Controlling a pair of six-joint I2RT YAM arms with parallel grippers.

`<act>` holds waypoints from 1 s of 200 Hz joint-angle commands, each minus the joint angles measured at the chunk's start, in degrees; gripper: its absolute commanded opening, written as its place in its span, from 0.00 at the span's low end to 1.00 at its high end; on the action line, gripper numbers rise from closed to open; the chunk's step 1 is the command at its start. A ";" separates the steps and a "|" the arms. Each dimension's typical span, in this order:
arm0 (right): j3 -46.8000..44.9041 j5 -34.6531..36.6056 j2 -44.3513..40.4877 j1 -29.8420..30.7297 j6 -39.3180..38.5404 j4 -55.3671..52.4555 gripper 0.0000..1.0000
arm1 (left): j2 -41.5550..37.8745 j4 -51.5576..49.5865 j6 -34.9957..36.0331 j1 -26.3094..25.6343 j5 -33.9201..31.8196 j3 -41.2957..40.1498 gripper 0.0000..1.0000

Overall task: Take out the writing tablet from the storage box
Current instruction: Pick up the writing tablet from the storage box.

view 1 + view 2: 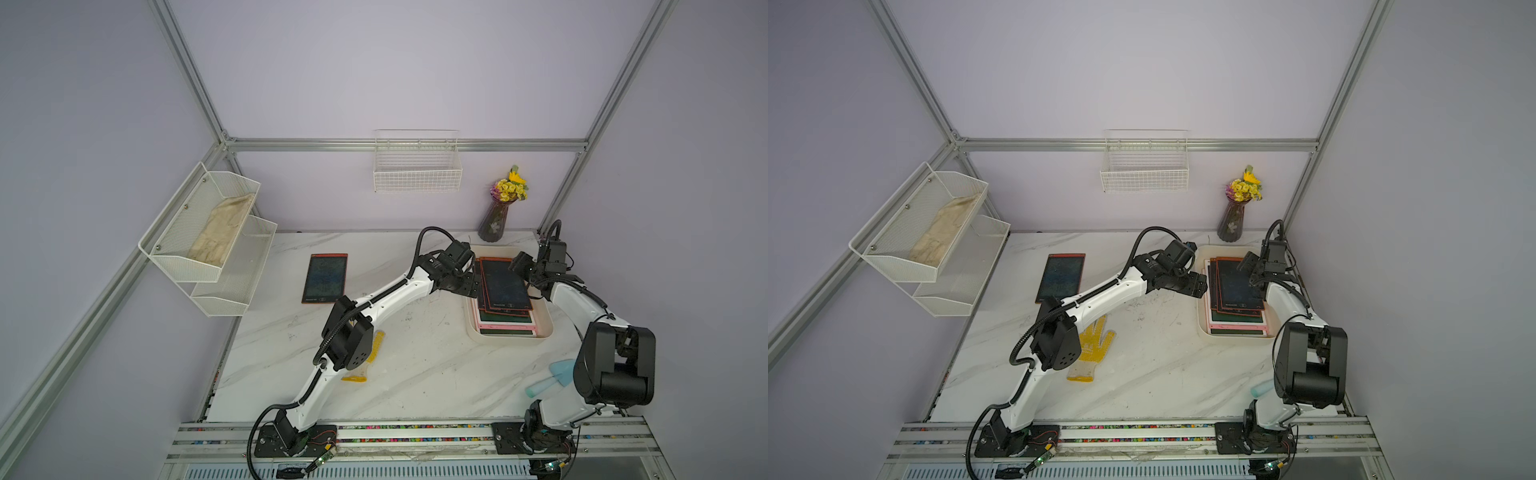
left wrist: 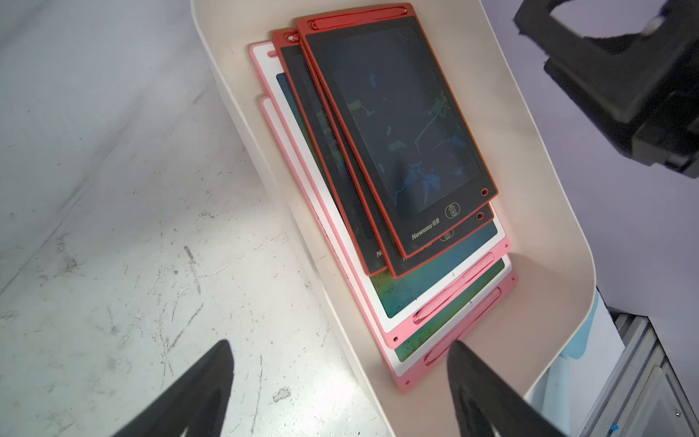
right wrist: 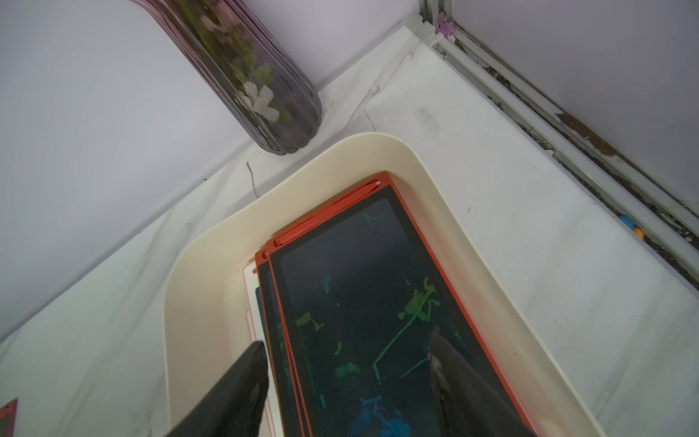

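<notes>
Marble table (image 1: 415, 365): storage box (image 1: 547, 326) holds writing tablet (image 1: 505, 284) lengthwise, stylus end rearward.

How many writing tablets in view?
6. One red-framed writing tablet lies on the marble table. Five are stacked in the cream plastic storage box: three red-framed tablets on top, two pink-framed tablets beneath. More may hide underneath.
</notes>
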 commanded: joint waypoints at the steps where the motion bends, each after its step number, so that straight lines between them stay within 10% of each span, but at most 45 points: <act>1: 2.69 1.95 2.36 -0.39 -2.48 -1.43 0.71 | 1.38 0.25 1.73 0.27 -0.51 5.49 0.87; 200: 9.04 4.69 16.50 -1.44 -3.23 -0.69 0.84 | 10.06 7.58 -2.73 0.11 1.94 7.62 0.81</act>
